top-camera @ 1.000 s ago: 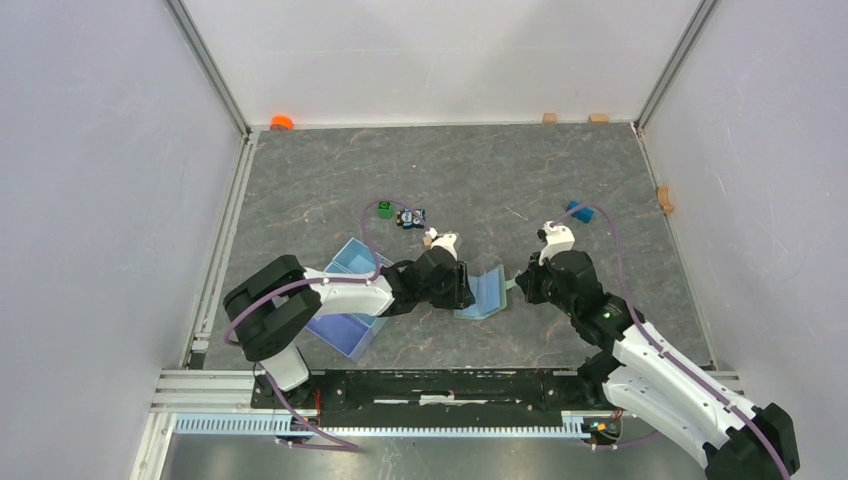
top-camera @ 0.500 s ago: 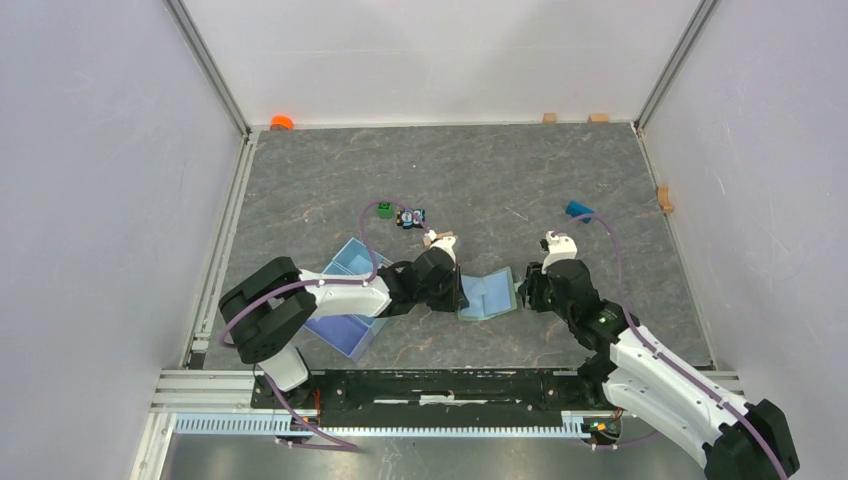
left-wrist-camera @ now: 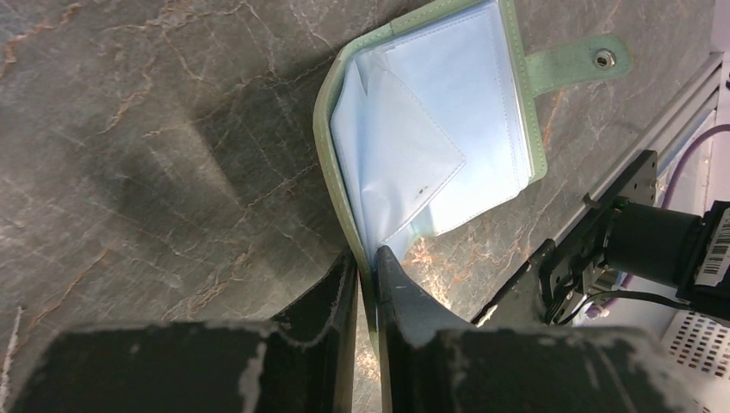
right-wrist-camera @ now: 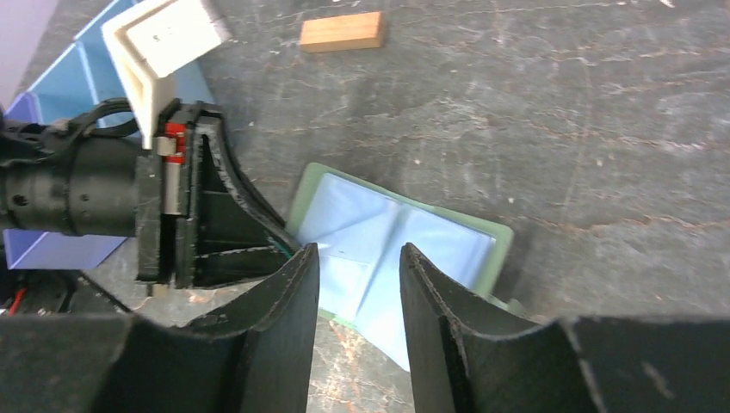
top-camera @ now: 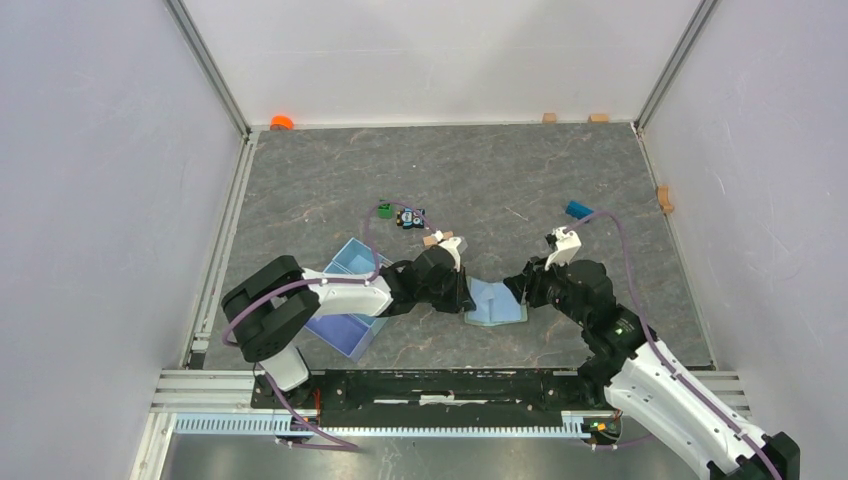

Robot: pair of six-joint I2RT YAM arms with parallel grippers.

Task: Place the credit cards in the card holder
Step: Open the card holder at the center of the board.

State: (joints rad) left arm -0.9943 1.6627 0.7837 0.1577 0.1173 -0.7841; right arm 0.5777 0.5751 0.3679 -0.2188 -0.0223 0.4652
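Observation:
The card holder (top-camera: 497, 301) lies open on the table between my two arms, sage-green outside and pale blue inside (left-wrist-camera: 448, 112), with its snap tab (left-wrist-camera: 575, 66) sticking out. My left gripper (top-camera: 466, 296) is shut on the holder's left edge, which runs thin between the fingertips in the left wrist view (left-wrist-camera: 366, 254). My right gripper (top-camera: 522, 292) is open at the holder's right side and holds nothing. Its fingers (right-wrist-camera: 293, 284) frame the blue pockets (right-wrist-camera: 387, 232). No credit cards show plainly. A pale leaf (left-wrist-camera: 396, 155) lies askew inside the holder.
A light blue tray (top-camera: 345, 300) sits under my left arm. A small wooden block (right-wrist-camera: 342, 32) lies just behind the holder. Further back are a green cube (top-camera: 384, 210), a small toy (top-camera: 411, 217) and a blue piece (top-camera: 578, 209). An orange object (top-camera: 282, 122) sits at the back wall.
The card holder went from propped up to lying open and flat. My right gripper opened and let go of its right edge. My left gripper closed on the left edge.

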